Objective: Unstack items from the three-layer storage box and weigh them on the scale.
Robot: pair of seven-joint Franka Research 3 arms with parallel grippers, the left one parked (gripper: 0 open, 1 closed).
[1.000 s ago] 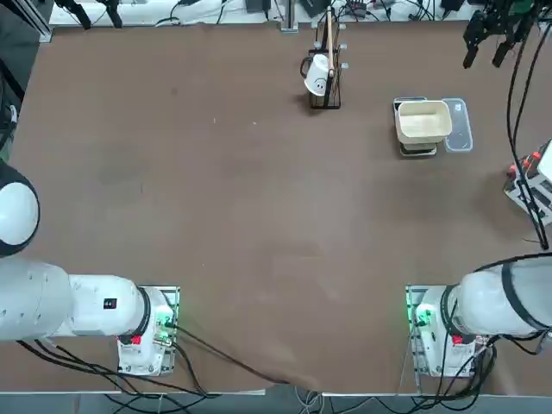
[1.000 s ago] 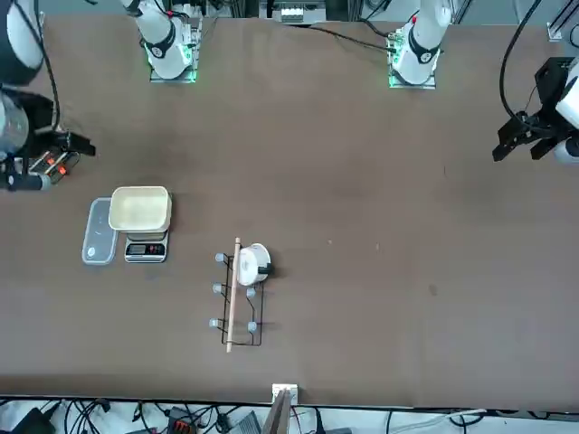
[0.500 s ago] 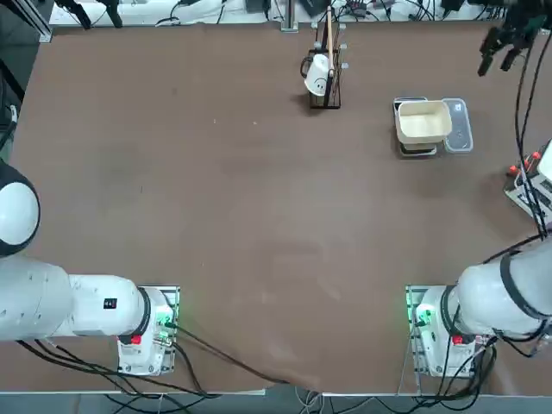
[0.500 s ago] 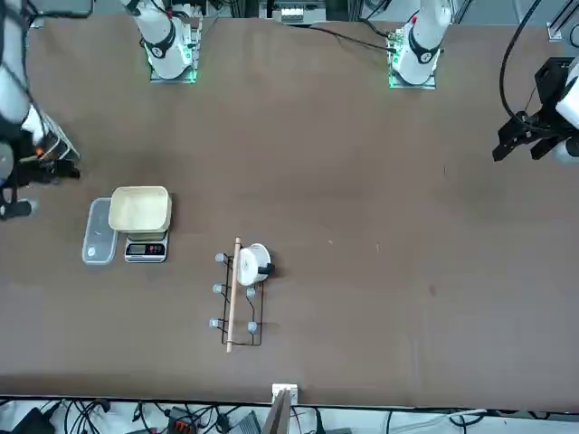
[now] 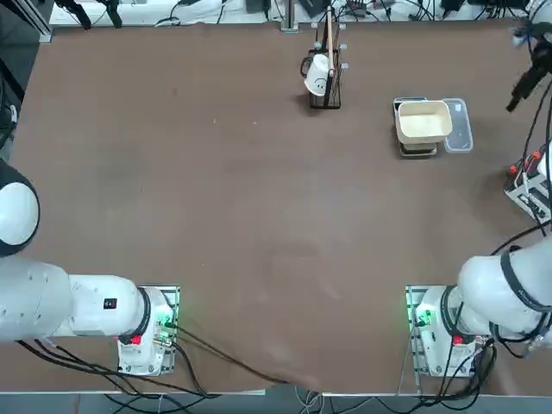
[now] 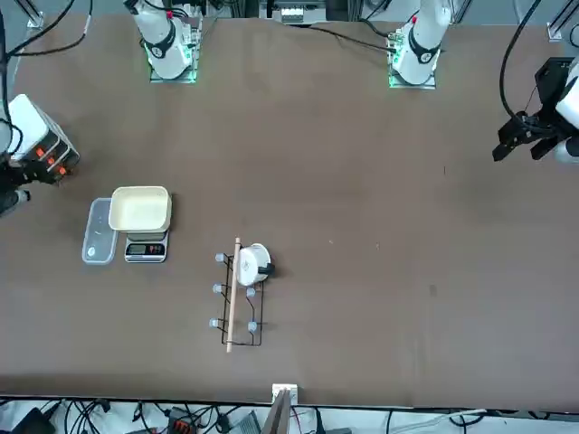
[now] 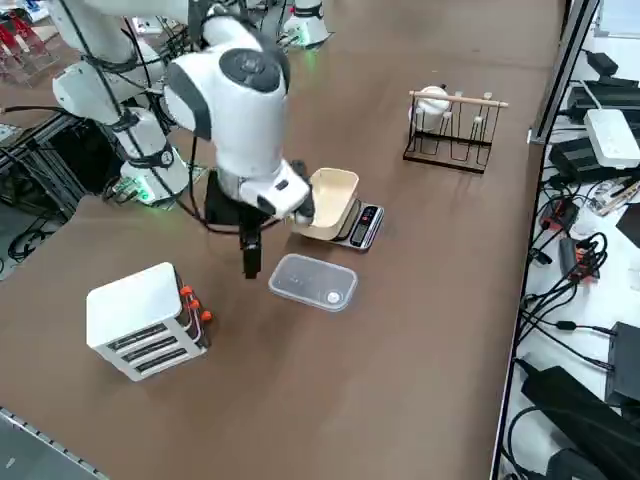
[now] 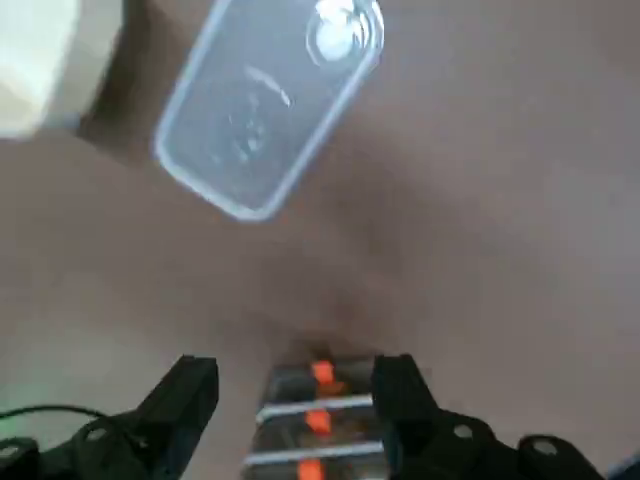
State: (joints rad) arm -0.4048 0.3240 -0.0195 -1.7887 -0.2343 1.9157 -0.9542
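Three drawers of the storage box (image 7: 145,318) look shut, near the table's right edge. Scale (image 7: 362,225) with a cream bowl (image 7: 330,202) carries nothing, so all weighing remains. Right gripper (image 8: 297,398) hangs beside the box, wide open, empty.

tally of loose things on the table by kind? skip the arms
Storage box: 1
Scale: 1
Cream square bowl: 1
Clear plastic tray: 1
Dark rack: 1
White cup: 1
Total: 6
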